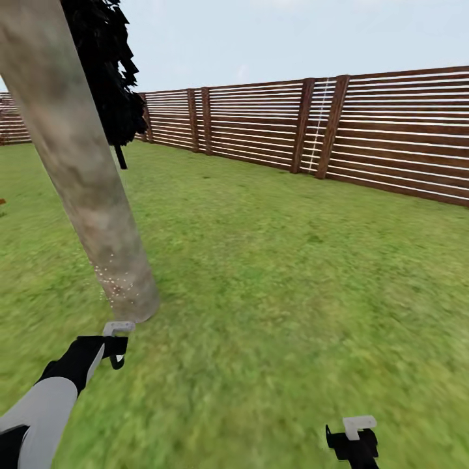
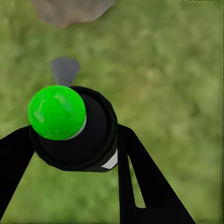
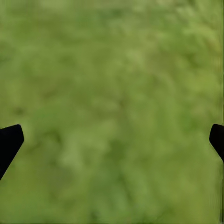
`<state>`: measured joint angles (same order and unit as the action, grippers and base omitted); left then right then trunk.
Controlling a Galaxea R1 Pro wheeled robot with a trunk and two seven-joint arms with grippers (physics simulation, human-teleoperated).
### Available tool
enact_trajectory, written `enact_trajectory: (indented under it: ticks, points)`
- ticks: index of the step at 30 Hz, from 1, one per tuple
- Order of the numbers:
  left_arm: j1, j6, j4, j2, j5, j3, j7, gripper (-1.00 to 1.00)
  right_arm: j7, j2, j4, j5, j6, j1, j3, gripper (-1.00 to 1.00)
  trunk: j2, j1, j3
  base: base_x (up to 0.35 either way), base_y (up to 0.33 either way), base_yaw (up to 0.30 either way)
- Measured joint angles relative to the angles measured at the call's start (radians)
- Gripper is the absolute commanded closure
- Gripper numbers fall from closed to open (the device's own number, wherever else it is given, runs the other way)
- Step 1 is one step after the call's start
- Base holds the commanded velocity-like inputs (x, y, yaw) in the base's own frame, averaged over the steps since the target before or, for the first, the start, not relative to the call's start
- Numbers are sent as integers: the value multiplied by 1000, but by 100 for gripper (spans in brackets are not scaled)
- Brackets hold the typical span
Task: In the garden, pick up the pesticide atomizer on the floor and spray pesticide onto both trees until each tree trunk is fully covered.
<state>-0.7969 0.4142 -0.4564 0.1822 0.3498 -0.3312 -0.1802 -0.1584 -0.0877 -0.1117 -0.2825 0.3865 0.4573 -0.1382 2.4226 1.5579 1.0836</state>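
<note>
I am spraying the trunk (image 1: 85, 176) base.
My left gripper (image 2: 74, 140) is clamping the atomizer (image 2: 72, 128) just beside the trunk, specks (image 1: 116, 281) dotting only low bark; next I judge aiming higher. My right gripper (image 1: 352, 438) is hanging spread over grass (image 1: 280, 293).

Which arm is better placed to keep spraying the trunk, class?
Left. Its gripper holds the atomizer close to the tree trunk, where white specks show; the right gripper is open over grass.

Tree trunk (image 1: 78, 169) left, fence (image 1: 339, 127) behind.
</note>
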Motion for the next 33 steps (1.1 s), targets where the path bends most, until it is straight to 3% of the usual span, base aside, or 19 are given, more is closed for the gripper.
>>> enact_trajectory:
  ticks: [15,33]
  points:
    - [0,0,0,0,0,-2,5,100,1,-2,0,-2,0,0,0,-100,0,0,0,223,-195,17]
    - [0,1,0,2,-2,-3,74,100,1,0,0,-2,0,0,0,-100,0,0,0,145,-241,270]
